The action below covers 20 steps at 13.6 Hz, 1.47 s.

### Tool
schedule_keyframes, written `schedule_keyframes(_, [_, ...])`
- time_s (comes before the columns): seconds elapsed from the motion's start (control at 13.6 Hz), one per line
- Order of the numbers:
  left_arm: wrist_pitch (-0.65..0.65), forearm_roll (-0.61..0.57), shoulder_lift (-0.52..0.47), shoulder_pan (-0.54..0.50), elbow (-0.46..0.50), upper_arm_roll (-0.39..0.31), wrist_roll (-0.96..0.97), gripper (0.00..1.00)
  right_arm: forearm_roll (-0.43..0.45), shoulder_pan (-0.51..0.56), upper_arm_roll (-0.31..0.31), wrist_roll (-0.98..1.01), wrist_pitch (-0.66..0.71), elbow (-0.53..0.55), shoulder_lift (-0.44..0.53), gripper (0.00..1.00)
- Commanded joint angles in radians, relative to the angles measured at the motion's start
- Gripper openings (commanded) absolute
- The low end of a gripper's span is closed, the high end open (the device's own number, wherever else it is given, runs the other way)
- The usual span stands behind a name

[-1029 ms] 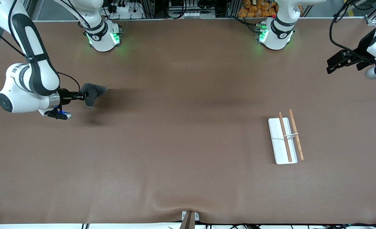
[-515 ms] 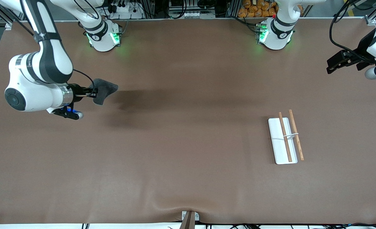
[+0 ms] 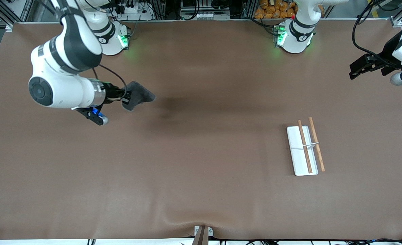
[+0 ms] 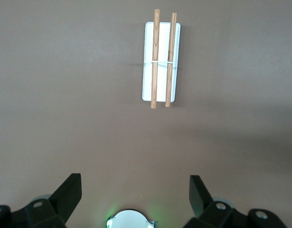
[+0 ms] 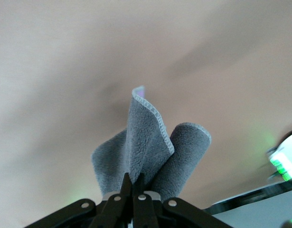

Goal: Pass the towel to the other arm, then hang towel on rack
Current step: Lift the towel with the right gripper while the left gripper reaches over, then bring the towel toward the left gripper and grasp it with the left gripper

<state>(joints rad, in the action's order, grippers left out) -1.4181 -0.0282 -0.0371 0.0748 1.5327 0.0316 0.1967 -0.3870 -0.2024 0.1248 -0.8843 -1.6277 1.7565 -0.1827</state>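
Observation:
My right gripper (image 3: 125, 98) is shut on the towel (image 3: 137, 96), a small dark grey cloth that hangs folded from the fingers above the table toward the right arm's end. In the right wrist view the towel (image 5: 150, 152) bunches up from the closed gripper (image 5: 134, 179), with a sliver of purple at its top edge. The rack (image 3: 305, 146), a white base plate with two brown rods, lies toward the left arm's end. My left gripper (image 3: 356, 69) is open and waits high at that end of the table. In the left wrist view the rack (image 4: 162, 58) shows past the spread fingers (image 4: 70, 192).
The brown table mat (image 3: 201, 177) has a slight ridge near its front edge. The two arm bases (image 3: 111, 39) with green lights stand along the table's back edge.
My right arm has carried the towel toward the middle of the table and a little higher. The left arm has not moved.

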Motion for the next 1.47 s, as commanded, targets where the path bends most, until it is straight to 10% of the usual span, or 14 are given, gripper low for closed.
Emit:
schedule_keyframes(0.0, [-0.015, -0.001, -0.004, -0.001, 0.009, 0.002, -0.022, 1.00, -0.032, -0.061, -0.011, -0.180, -0.017, -0.106, -0.053, 0.00])
schedule_keyframes(1.4, [-0.317, 0.227, 0.273, 0.019, -0.006, 0.307, 0.585, 1.00, -0.141, -0.321, -0.010, -1.107, -0.388, -0.514, -0.282, 0.00])
